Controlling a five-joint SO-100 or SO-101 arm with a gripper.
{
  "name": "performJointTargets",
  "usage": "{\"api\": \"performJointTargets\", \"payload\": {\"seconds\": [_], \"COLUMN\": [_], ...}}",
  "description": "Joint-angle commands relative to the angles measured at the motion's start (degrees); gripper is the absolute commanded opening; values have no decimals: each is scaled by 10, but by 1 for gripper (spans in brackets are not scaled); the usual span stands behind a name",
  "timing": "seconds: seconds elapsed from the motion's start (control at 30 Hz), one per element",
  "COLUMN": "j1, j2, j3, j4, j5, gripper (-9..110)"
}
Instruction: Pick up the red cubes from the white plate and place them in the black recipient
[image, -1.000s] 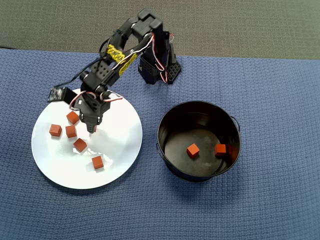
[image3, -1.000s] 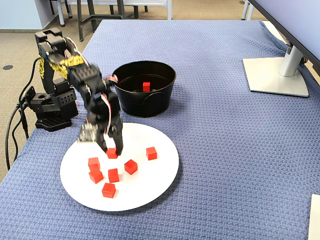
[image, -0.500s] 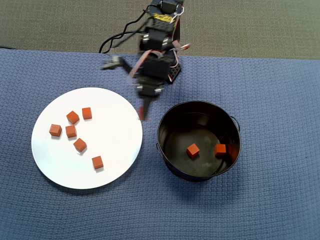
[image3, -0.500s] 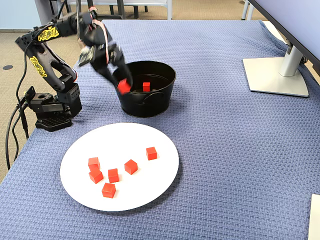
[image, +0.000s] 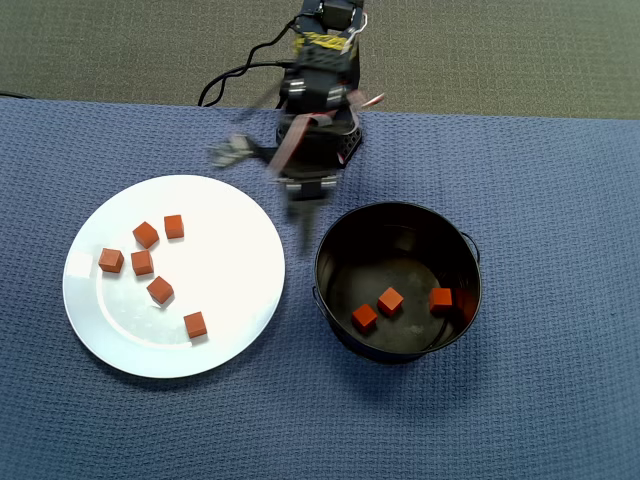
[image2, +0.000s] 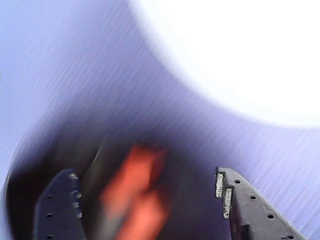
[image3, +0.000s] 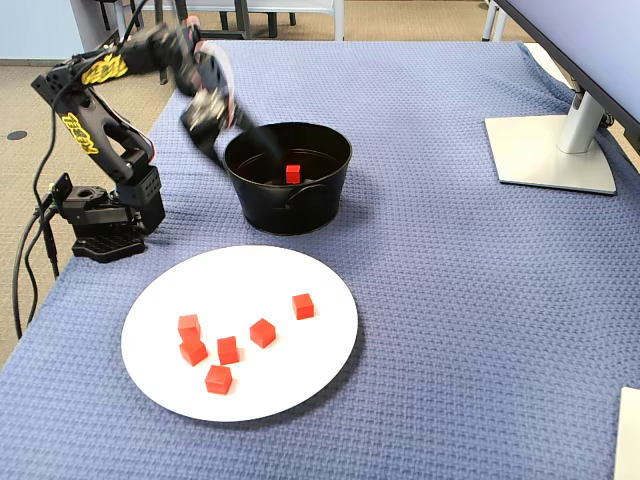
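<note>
Currently six red cubes (image: 146, 235) on the white plate (image: 235, 215), left in the overhead view; tool (image2: 147, 192) blurred, jaws apart, empty, beside the black recipient (image: 330, 235) holding three cubes.

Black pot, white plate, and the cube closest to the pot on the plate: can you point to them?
black pot (image: 330, 225), overhead view, on its upper-left rim.
white plate (image: 235, 225), overhead view, on bare surface near its right edge.
cube closest to the pot (image: 196, 324), overhead view, on its top face.
</note>
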Motion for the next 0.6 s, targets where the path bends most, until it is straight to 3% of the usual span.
{"api": "performJointTargets", "payload": {"seconds": [0.0, 0.1, 0.2, 0.4, 0.57], "j1": [170, 228, 261, 287, 297], "j2": [-12, -65, -120, -243, -286], "j3": [69, 125, 141, 85, 48], "j4": [-113, -205, -265, -279, -276], "j5": [-150, -230, -258, -321, -311], "gripper": [32, 40, 40, 39, 37]}}
